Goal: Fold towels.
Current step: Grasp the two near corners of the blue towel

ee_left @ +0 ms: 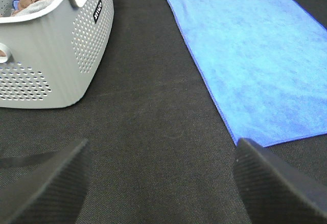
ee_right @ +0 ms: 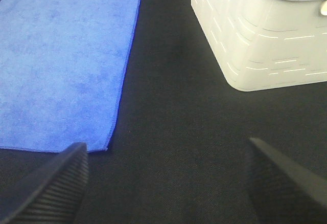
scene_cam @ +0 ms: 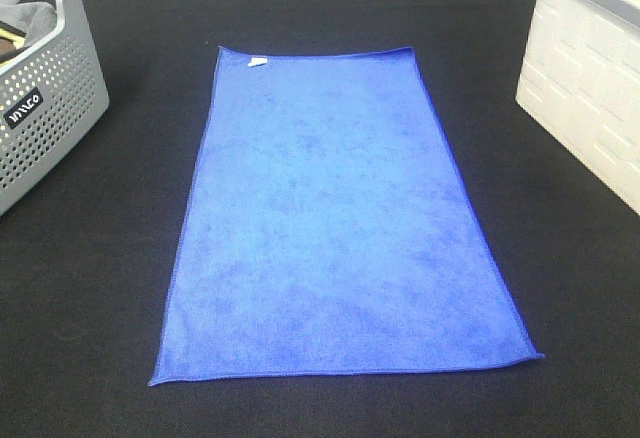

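A blue towel (scene_cam: pixel 340 218) lies flat and spread out on the black table, long side running front to back, with a small white label (scene_cam: pixel 256 61) at its far left corner. It also shows in the left wrist view (ee_left: pixel 255 55) and in the right wrist view (ee_right: pixel 61 60). Neither arm shows in the exterior high view. My left gripper (ee_left: pixel 161 183) is open and empty, over bare table near the towel's near left corner. My right gripper (ee_right: pixel 166 183) is open and empty, over bare table near the towel's near right corner.
A grey perforated basket (scene_cam: pixel 40 88) with cloths inside stands at the far left; it also shows in the left wrist view (ee_left: pixel 56 55). A white bin (scene_cam: pixel 585 78) stands at the far right, seen too in the right wrist view (ee_right: pixel 265 40). Black cloth covers the table.
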Robot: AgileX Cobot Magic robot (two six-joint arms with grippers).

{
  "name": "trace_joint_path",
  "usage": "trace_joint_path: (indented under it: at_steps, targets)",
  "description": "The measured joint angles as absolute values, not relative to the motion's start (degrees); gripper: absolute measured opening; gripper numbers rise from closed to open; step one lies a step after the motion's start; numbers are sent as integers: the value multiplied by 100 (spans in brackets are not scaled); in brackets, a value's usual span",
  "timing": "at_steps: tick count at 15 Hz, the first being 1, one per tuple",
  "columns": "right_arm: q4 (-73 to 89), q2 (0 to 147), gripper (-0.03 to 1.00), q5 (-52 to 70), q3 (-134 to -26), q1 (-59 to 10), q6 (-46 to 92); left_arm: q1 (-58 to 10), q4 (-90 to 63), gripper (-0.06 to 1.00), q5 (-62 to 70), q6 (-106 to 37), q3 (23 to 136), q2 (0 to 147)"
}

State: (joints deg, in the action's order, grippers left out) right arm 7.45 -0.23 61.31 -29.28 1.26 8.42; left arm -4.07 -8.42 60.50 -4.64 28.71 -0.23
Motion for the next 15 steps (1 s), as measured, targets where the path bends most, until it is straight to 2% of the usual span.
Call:
trace_joint_path:
  at_steps: [15]
  targets:
    - [745, -23, 78, 6131, -2928, 126, 842, -407, -842, 74, 6050, -464, 2871, -23]
